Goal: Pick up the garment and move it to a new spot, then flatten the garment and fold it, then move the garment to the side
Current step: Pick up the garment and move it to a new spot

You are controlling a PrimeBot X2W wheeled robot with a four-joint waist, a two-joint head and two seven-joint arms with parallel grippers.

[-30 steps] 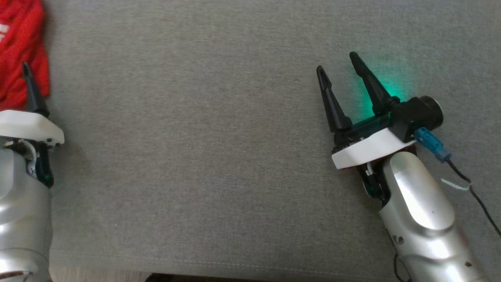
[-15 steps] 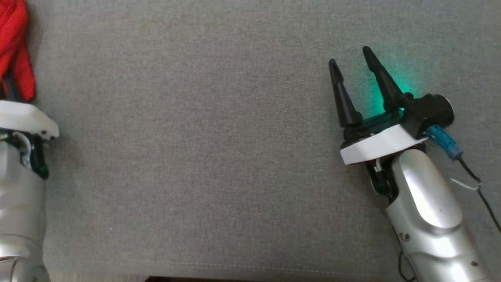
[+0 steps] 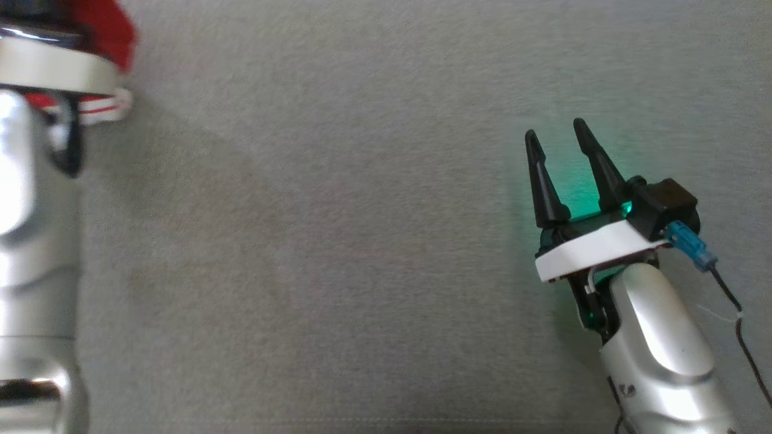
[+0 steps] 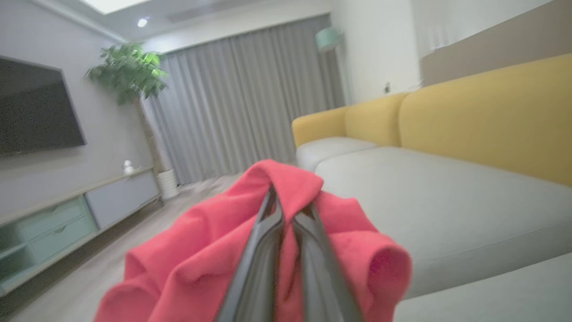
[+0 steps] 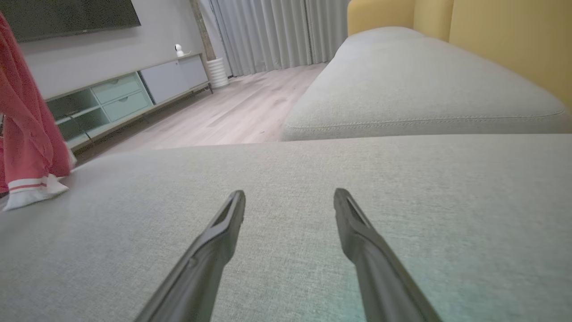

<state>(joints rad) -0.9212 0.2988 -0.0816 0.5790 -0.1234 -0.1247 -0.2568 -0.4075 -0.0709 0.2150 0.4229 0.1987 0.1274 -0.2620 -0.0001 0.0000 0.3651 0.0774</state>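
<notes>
- We saw the left gripper (image 4: 288, 201) clamped shut on the red garment (image 4: 192, 250), its two dark fingers (image 4: 263, 250) pressed close together with a fold of cloth draped over their tips.
- In the left wrist view the garment hung in bunched folds on both sides of the fingers, raised above the grey sofa cushion (image 4: 447, 201).
- In the head view we saw the garment at the far upper left, partly behind the left arm's white wrist plate (image 3: 54, 72).
- From the right wrist view the garment hung at the left edge, and its white striped cuff (image 5: 27, 190) appeared to touch the cushion.
- The right gripper (image 3: 555, 129) stood with its fingers spread wide and nothing between them, low over bare cushion, well apart from the garment.
- A green glow (image 3: 579, 193) lay on the fabric at the base of its fingers.
- Behind the seat we noted the yellow backrest (image 4: 491, 112), grey curtains (image 4: 250, 103), a potted plant (image 4: 127, 71), a television (image 4: 35, 107) and a low cabinet (image 4: 67, 219).
</notes>
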